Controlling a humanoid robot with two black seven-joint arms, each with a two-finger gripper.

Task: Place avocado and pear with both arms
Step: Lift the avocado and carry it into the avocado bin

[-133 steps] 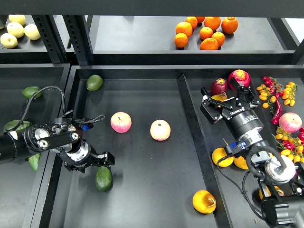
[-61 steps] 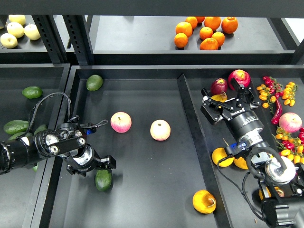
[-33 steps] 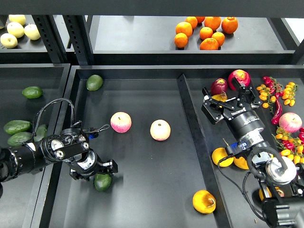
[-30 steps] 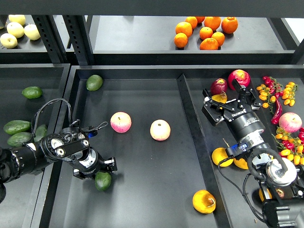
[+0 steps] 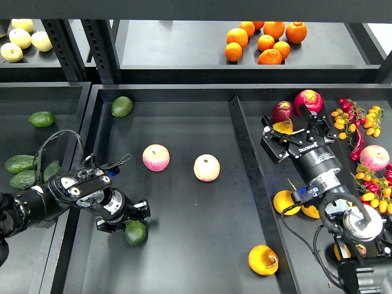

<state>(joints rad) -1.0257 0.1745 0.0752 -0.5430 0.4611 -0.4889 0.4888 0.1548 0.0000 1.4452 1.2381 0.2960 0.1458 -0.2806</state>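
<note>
head view: over the last two seconds the left gripper [image 5: 130,218] has swung in nearer and slightly right, and the avocado [image 5: 135,232] has stayed about where it was, lying on the near-left floor of the middle tray [image 5: 184,257]. its jaws straddle the fruit's far end; whether they clamp it yet, i cannot tell. the avocado's long axis runs near-to-far with a slight rightward lean. i judge the avocado is being picked up. the right gripper [image 5: 293,130] has barely moved, hovering in the right tray [image 5: 260,184], fingers spread around a yellow fruit [image 5: 283,126] by the red apples [image 5: 297,104], not clearly closed. the pear [image 5: 263,260] lies near-right in the middle tray, blotch facing right, untouched.
</note>
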